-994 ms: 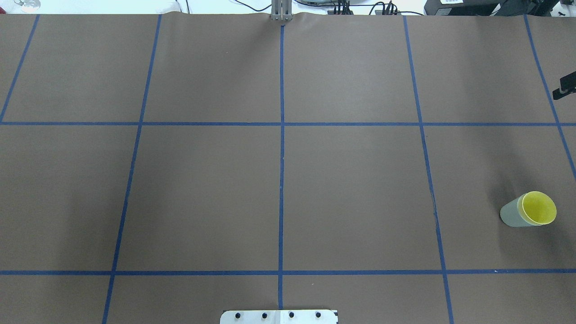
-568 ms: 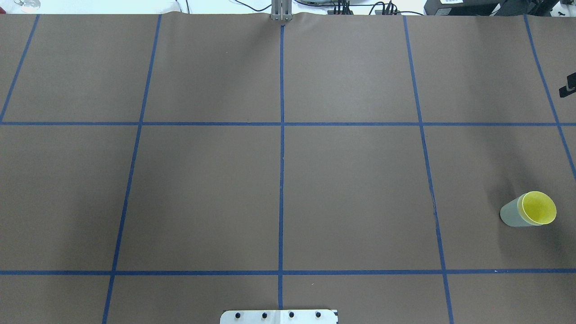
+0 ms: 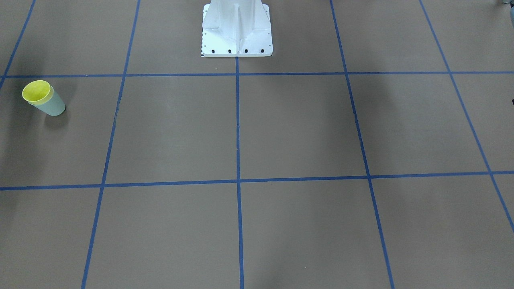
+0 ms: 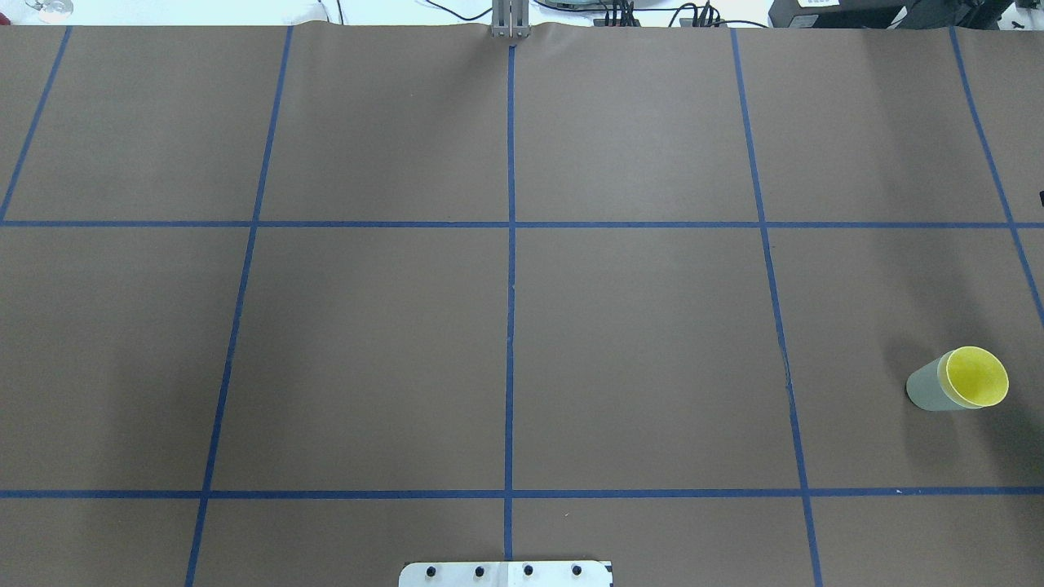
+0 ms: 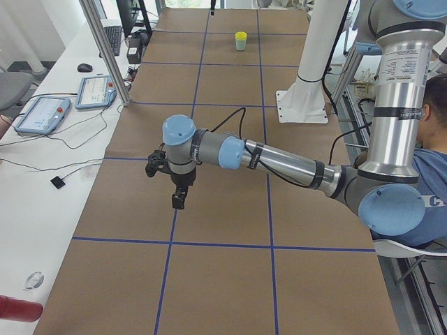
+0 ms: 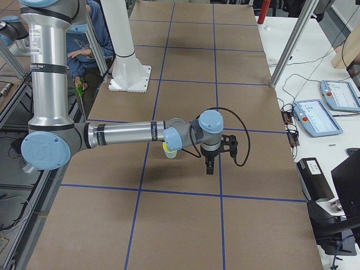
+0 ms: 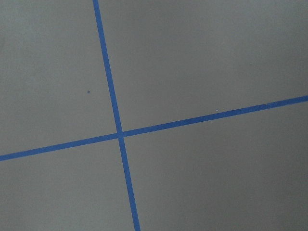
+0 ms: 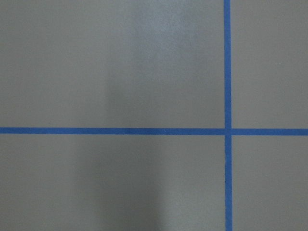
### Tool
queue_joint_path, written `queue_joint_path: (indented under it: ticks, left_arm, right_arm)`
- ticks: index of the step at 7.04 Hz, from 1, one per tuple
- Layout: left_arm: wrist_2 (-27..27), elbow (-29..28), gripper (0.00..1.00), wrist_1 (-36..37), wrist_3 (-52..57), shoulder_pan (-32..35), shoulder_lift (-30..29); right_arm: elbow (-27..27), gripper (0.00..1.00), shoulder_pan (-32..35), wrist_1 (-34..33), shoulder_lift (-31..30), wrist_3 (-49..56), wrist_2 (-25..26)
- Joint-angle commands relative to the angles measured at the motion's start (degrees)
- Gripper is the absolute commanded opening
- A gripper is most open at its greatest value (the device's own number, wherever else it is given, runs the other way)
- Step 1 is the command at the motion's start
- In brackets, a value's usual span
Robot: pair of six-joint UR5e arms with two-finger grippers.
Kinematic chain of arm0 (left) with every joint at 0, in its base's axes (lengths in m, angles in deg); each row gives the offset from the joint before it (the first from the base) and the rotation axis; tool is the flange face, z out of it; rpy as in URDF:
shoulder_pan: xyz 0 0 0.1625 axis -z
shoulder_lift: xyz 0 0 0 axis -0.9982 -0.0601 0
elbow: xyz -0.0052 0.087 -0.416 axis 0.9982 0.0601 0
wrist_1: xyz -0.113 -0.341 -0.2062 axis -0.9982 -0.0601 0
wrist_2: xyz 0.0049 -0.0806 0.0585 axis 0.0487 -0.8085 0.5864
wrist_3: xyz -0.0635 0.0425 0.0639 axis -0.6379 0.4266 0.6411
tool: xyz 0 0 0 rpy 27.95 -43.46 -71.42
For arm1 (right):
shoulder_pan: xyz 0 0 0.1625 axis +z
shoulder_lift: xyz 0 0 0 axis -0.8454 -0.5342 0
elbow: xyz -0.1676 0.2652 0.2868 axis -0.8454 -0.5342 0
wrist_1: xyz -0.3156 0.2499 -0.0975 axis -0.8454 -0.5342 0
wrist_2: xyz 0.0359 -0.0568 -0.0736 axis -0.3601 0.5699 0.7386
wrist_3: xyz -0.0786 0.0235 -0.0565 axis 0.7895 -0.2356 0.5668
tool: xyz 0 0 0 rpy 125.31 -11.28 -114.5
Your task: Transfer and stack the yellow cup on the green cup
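The yellow cup (image 4: 976,378) sits inside the green cup (image 4: 926,393), so that only its yellow rim and inner wall show above the pale green wall. The pair stands upright, mouth up, on the counter (image 4: 636,342) at the end that is on the robot's right, and nothing holds it. The stacking therefore looks finished to me. The right hand (image 6: 209,167) is the nearer one: in the right side view it hangs near the stack, on the side away from the robot's base, with its fingers pointing down at the counter. The right forearm (image 6: 129,135) crosses in front of the cups there and hides part of them. The left hand (image 5: 179,201) hangs over the other end of the counter, well apart from the cups. Both hands show only in the side views, so I cannot tell if they are wide or narrow. Both wrist views show only bare counter and blue tape lines (image 8: 227,96). If the right arm pulls back, I think it should rise first, because the stack lies between the hand and the base.
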Motion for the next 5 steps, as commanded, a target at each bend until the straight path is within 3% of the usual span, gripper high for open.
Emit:
queue_joint_path:
  ticks: [1, 2, 4, 5]
  left_arm:
    - [-0.8, -7.5, 1.00, 0.4, -0.1, 0.4, -0.9]
    - [-0.7, -7.6, 1.00, 0.3, -0.3, 0.3, -1.3]
    - [-0.2, -7.2, 1.00, 0.2, 0.0, 0.6, -0.7]
    - [-0.2, -7.0, 1.00, 0.2, 0.2, 1.3, -0.3]
  right_arm:
    - [-0.2, 1.00, 1.8, -0.7, 0.6, -0.3, -0.4]
    - [0.3, 1.00, 2.3, -3.5, 1.9, -0.3, -0.3]
    - [1.2, 1.00, 3.3, -15.1, 6.3, 0.4, -0.7]
    - [1.3, 1.00, 2.7, -16.8, 6.6, 0.4, -0.7]
